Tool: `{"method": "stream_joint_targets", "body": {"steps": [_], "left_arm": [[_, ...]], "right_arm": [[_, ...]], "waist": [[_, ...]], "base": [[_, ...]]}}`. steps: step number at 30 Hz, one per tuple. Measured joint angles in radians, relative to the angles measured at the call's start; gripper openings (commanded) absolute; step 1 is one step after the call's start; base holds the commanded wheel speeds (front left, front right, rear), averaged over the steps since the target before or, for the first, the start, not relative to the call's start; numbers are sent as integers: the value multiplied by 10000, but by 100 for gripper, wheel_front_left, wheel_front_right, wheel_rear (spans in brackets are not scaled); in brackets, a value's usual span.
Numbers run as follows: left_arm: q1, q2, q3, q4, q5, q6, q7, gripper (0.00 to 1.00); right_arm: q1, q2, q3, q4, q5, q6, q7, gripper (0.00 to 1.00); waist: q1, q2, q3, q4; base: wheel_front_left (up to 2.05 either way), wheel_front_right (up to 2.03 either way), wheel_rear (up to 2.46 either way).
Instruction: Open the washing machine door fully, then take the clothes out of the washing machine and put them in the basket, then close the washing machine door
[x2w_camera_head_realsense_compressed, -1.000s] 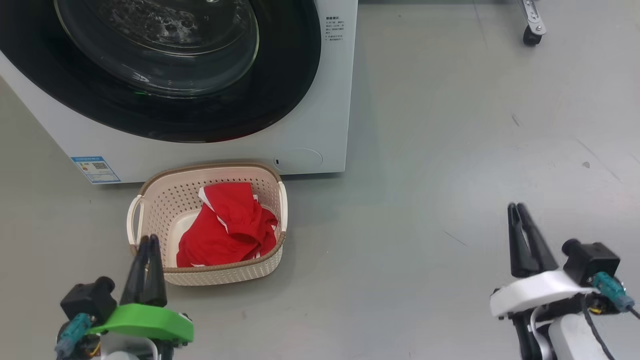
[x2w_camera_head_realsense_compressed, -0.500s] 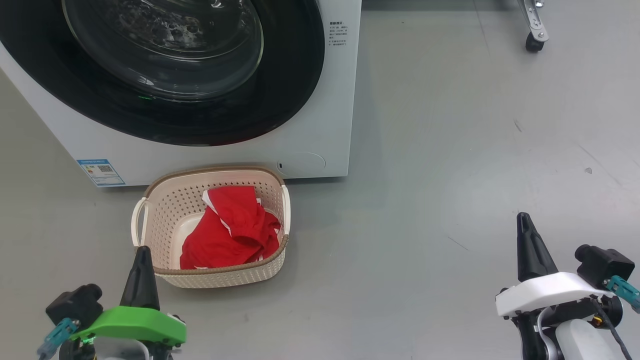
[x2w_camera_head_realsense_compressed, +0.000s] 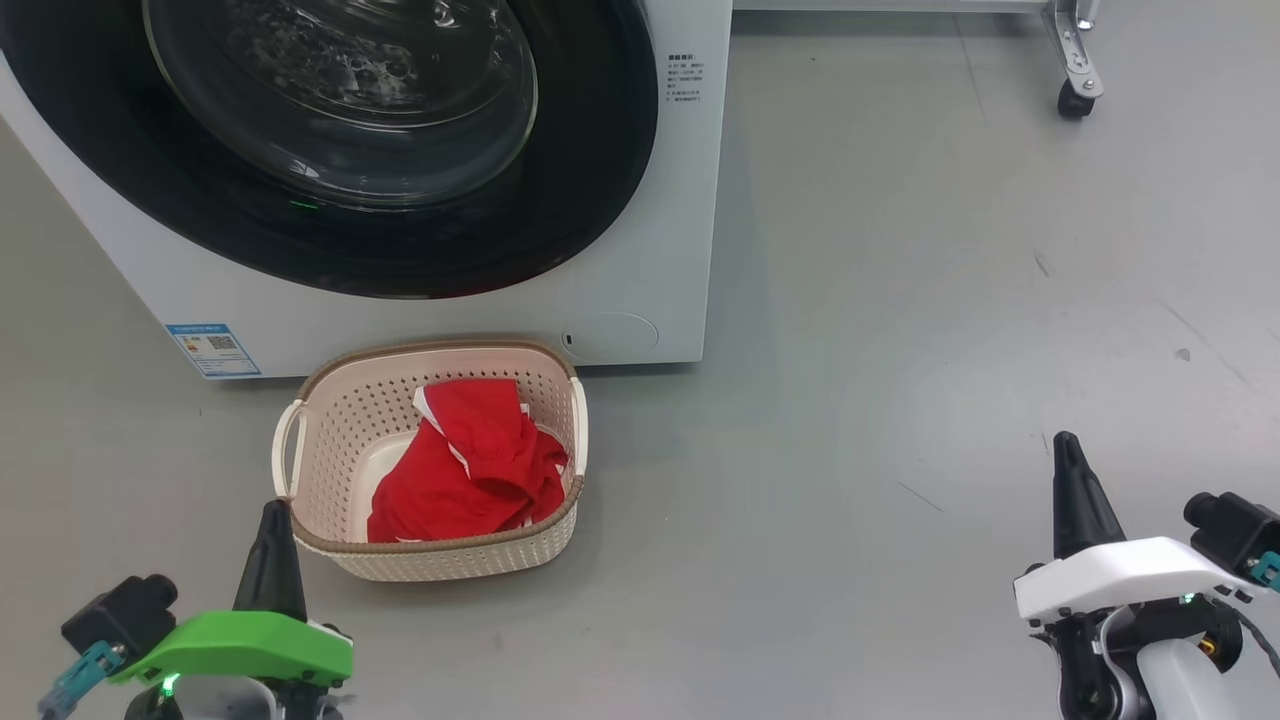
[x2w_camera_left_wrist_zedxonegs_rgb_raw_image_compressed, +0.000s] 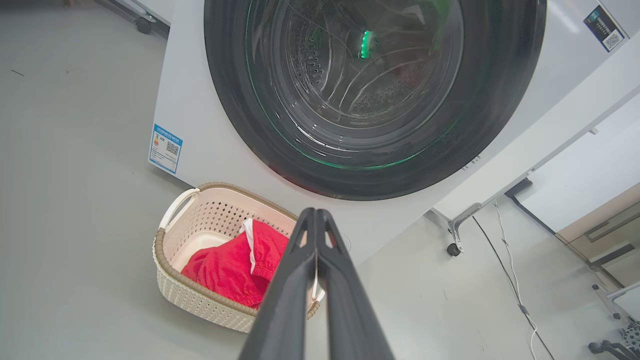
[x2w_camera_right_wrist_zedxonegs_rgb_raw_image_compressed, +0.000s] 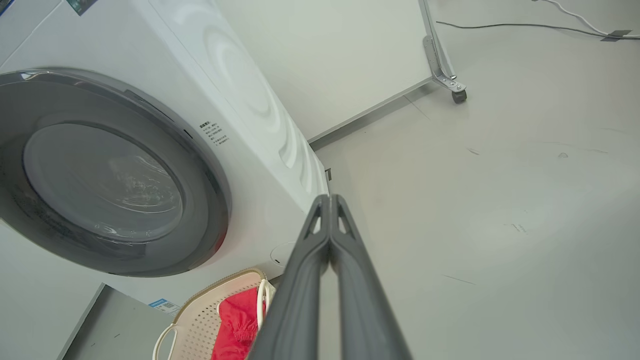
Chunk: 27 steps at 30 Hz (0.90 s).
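**Grey floor (x2w_camera_head_realsense_compressed: 900, 300), job seemingly at its end**

At lower left, the left jaws are pressed together, empty. Just right of them, one basket (x2w_camera_head_realsense_compressed: 330, 440) holds the red clothes (x2w_camera_head_realsense_compressed: 470, 460): one heap, garments too tangled to count. Across the upper left stands one washing machine (x2w_camera_head_realsense_compressed: 650, 280), and its one door (x2w_camera_head_realsense_compressed: 590, 190) looks shut flush. At lower right, the right jaws are closed, empty. All three steps appear finished, so the next move calls only for checking the latch.
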Motion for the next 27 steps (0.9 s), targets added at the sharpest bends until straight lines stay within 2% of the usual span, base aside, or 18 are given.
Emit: {"method": "stream_joint_targets", "body": {"steps": [27], "left_arm": [[0,17,420,-123,-2928,-142,959,0]], "right_arm": [[-9,132,-721,151,3196,88,970,0]], "waist": [[0,0,-264,170]], "base": [[0,0,0]]}}
